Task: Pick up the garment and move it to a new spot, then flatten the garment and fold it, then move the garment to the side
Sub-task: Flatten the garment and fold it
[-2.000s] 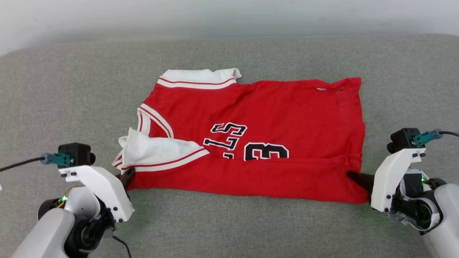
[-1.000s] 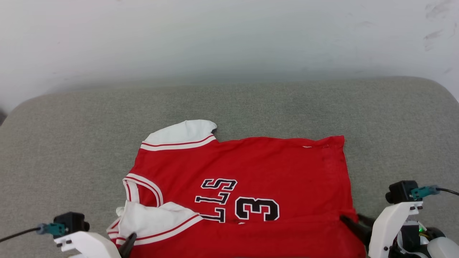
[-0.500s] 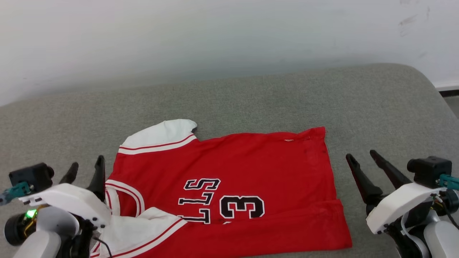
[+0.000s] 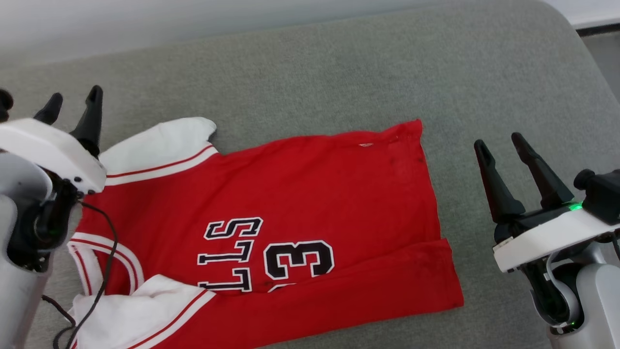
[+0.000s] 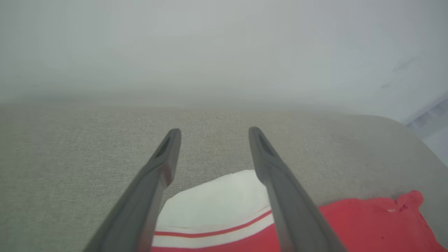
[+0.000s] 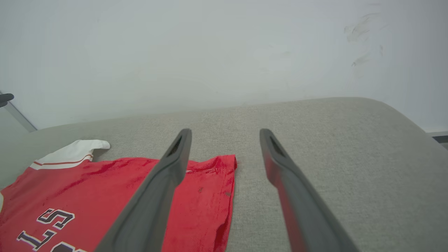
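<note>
**Both grippers spread wide, garment lying free on the cushion**

A pale wall (image 6: 175, 52) stands behind a broad grey cushion (image 4: 310, 63), which has a rounded corner on the right. The garment (image 4: 310, 179) lies on the cushion between the two arms, chest side up. Its collar (image 4: 133, 264) is toward the left and its hem toward the right. It sits a little askew, with the hem end farther back than the collar end.

The long edge nearest the robot is turned over in a red strip (image 4: 378, 286) that runs along the body. That strip covers the lower part of the black, white-edged letters (image 4: 230, 254) and the 3 (image 4: 299, 259). One white sleeve (image 4: 160, 140) sticks out flat at the far left. The other sleeve (image 4: 140, 310) is folded in over the chest at the near left.

The left gripper (image 4: 74, 94) is just beside the far sleeve, its fingers pointing toward the wall. They stand well apart with nothing between them. In the left wrist view the sleeve shows between and below the fingers, and they are raised clear of it.

The right gripper (image 4: 498, 139) is over bare cushion to the right of the hem, apart from the cloth. It is just as wide open and holds nothing.

A thin black cable (image 4: 109, 242) hangs from the left arm across the collar.
</note>
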`<state>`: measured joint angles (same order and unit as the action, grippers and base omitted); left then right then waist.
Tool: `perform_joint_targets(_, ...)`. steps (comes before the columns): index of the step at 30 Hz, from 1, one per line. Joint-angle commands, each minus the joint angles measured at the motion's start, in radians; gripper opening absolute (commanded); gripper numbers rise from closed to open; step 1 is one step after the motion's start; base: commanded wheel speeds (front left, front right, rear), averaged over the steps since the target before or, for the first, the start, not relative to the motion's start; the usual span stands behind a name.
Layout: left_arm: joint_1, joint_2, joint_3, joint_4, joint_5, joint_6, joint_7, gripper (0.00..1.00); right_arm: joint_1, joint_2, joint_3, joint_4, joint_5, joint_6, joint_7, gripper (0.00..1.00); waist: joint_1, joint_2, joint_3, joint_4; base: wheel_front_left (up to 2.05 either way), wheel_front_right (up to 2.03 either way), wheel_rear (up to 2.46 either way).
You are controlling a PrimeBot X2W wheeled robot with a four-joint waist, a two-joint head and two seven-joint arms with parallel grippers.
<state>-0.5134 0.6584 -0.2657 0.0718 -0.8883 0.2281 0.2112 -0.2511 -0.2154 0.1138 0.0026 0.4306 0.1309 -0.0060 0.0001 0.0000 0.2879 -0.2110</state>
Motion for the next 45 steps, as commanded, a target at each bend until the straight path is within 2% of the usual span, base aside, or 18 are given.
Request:
perform_joint_targets(1, -0.024, 0.011, -0.01, 0.012, -0.007, -0.011, 0.023, 1.0, -0.013, 0.007, -0.001, -0.004, -0.004, 0.0, -0.005, 1.0, -0.0001, 0.0, 0.066, -0.043, 0.0, 0.0, 0.0)
perform_joint_targets(8, -0.191, 0.083, -0.107, 0.132, -0.034, -0.095, 0.314, 1.0, -0.047, 0.02, -0.004, 0.001, -0.008, 0.0, -0.021, 1.0, -0.0001, 0.0, 0.131, -0.085, 0.0, 0.0, 0.0)
perform_joint_targets(11, -0.233, 0.101, -0.149, 0.177, -0.046, -0.115, 0.436, 1.0, -0.055, 0.026, -0.002, 0.008, -0.003, 0.0, -0.025, 1.0, -0.0001, 0.0, 0.15, -0.098, 0.0, 0.0, 0.0)
perform_joint_targets(17, -0.271, 0.126, -0.211, 0.264, -0.043, -0.116, 0.6, 1.0, -0.06, 0.038, 0.01, 0.027, 0.018, 0.0, -0.033, 1.0, -0.0001, 0.0, 0.178, -0.126, 0.0, 0.0, 0.0)
perform_joint_targets(20, -0.244, 0.11, -0.245, 0.308, -0.062, -0.104, 0.679, 1.0, -0.06, 0.039, 0.011, 0.039, 0.033, 0.0, -0.035, 1.0, -0.0001, 0.0, 0.184, -0.133, 0.0, 0.0, 0.0)
perform_joint_targets(21, -0.234, 0.1, -0.253, 0.32, -0.072, -0.1, 0.697, 0.6, -0.06, 0.039, 0.012, 0.041, 0.038, 0.0, -0.036, 1.0, -0.0001, 0.0, 0.184, -0.135, 0.0, 0.0, 0.0)
perform_joint_targets(22, -0.224, 0.089, -0.259, 0.327, -0.077, -0.099, 0.707, 0.12, -0.061, 0.038, 0.013, 0.044, 0.042, 0.0, -0.036, 1.0, -0.0001, 0.0, 0.185, -0.136, 0.0, 0.0, 0.0)
perform_joint_targets(23, -0.221, 0.081, -0.265, 0.331, -0.076, -0.1, 0.704, 0.0, -0.061, 0.037, 0.012, 0.049, 0.048, 0.0, -0.031, 1.0, -0.0001, 0.0, 0.185, -0.136, 0.0, 0.0, 0.0)
perform_joint_targets(30, -0.247, 0.038, -0.256, 0.346, -0.047, -0.112, 0.596, 0.0, -0.092, 0.0, 0.008, 0.088, 0.118, 0.0, 0.039, 1.0, -0.0001, 0.0, 0.162, -0.102, 0.0, 0.0, 0.0)
perform_joint_targets(38, -0.347, -0.023, -0.251, 0.316, 0.017, -0.119, 0.444, 0.0, -0.231, -0.077, 0.004, 0.269, 0.254, 0.0, 0.299, 1.0, -0.0001, 0.0, 0.139, -0.003, 0.0, 0.0, 0.0)
perform_joint_targets(45, -0.392, -0.087, -0.273, 0.268, 0.046, -0.139, 0.372, 0.0, -0.377, -0.136, 0.046, 0.385, 0.308, 0.0, 0.49, 1.0, -0.0001, 0.0, 0.164, 0.096, 0.0, 0.0, 0.0)
